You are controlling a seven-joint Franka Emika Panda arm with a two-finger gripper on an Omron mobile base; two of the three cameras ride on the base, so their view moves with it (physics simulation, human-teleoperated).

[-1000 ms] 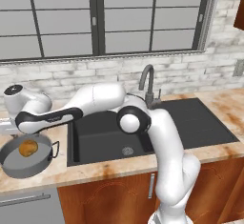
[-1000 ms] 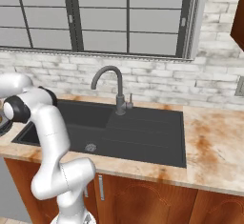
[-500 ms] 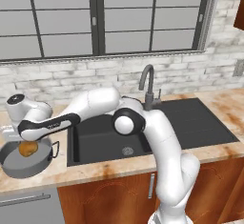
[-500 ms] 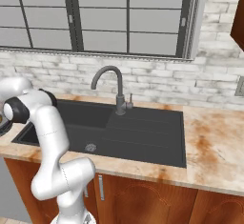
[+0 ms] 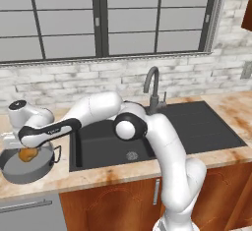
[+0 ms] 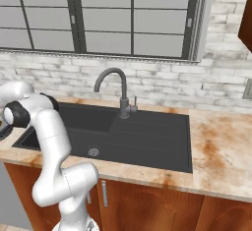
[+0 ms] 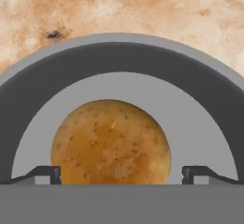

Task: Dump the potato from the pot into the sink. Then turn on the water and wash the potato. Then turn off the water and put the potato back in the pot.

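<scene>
Left of the sink (image 5: 147,136), on the counter (image 5: 64,173) near its front edge, stands the pot (image 5: 22,168) holding 1 potato (image 7: 111,142). Gripper (image 7: 121,173) hangs directly above, its 2 fingertips (image 7: 47,173) spread wide, flanking the potato without contact.

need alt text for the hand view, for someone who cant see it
A golden-brown potato lies inside a grey pot, seen from above, between the open end effector fingertips. Mottled tan counter shows beyond the pot's rim.
</scene>
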